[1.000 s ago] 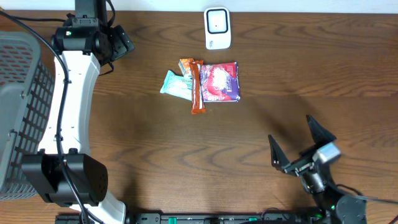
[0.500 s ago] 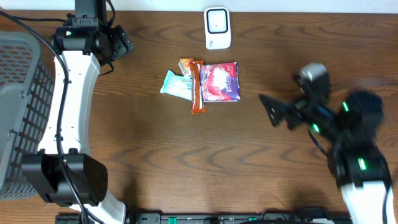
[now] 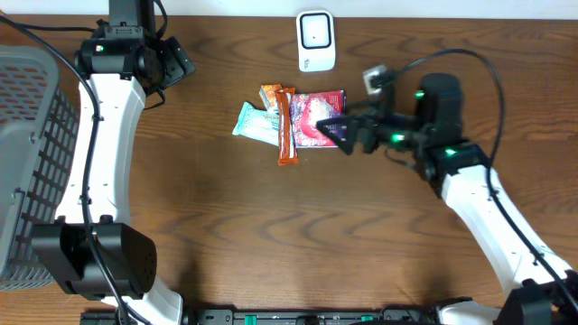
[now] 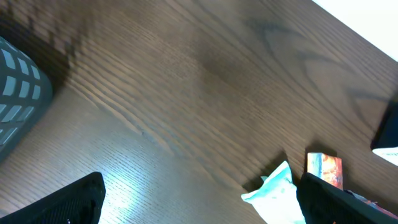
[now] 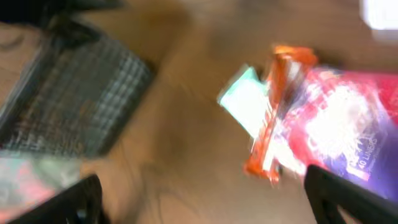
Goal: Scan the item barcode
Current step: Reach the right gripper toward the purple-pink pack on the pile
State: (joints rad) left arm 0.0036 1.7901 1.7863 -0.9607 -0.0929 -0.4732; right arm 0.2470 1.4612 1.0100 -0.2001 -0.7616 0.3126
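Right hand (image 3: 345, 131) swung up over purple packet (image 3: 312, 117), spread | right-wrist view blurred | left hand (image 3: 178, 61) spread

three snack packets (image 3: 318, 120), one pack of liners, one white scanner (image 3: 316, 40), one grey basket (image 3: 36, 153)

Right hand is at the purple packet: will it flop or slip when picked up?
The purple packet looks like flat, glossy film: probably floppy, light, somewhat slippery. The orange bar lies against its edge, so it may get dragged along.
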